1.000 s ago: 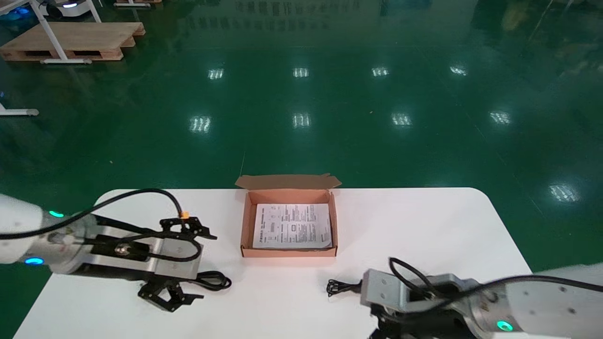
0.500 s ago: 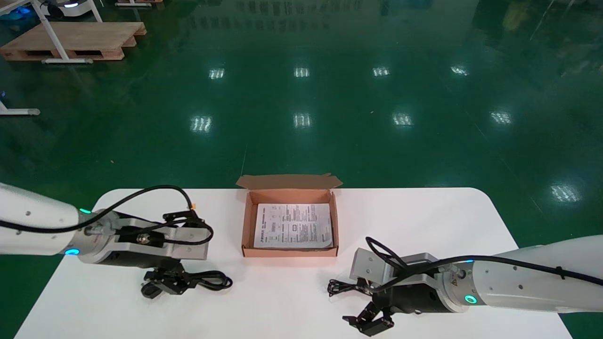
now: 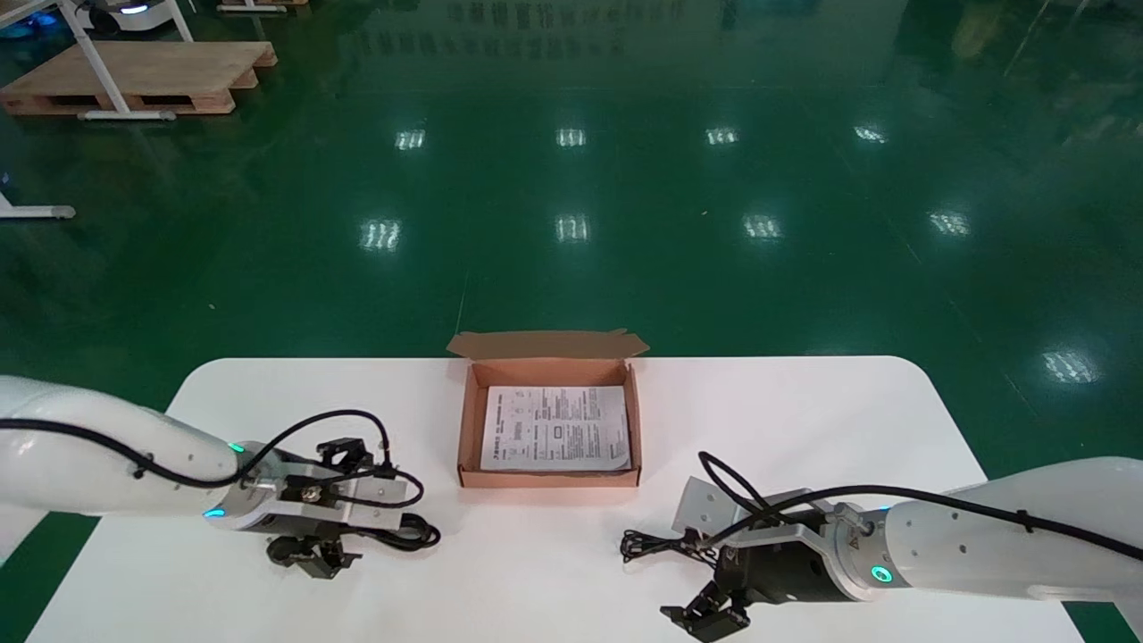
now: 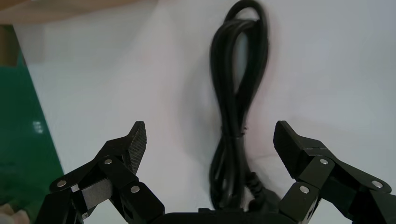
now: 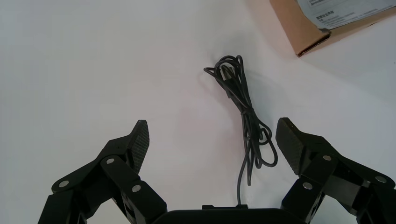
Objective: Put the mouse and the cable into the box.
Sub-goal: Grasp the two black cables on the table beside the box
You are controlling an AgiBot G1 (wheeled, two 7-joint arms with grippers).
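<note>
The left gripper (image 4: 210, 135) hung low over the table (image 3: 804, 420), left of the box (image 3: 465, 429). Its fingers were wide open and held nothing. The thick cable (image 4: 238, 93) lay bundled under the gap between them. The right gripper (image 5: 212, 135), right of the box, was also wide open and empty, above the thin cable (image 5: 244, 109). Both cables lay on the table outside the box.

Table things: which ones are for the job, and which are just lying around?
For the job: box; thick cable by the open left gripper; thin cable by the open right gripper. No mouse shows.
Just lying about: leaflet in the box; pallet on the floor.
</note>
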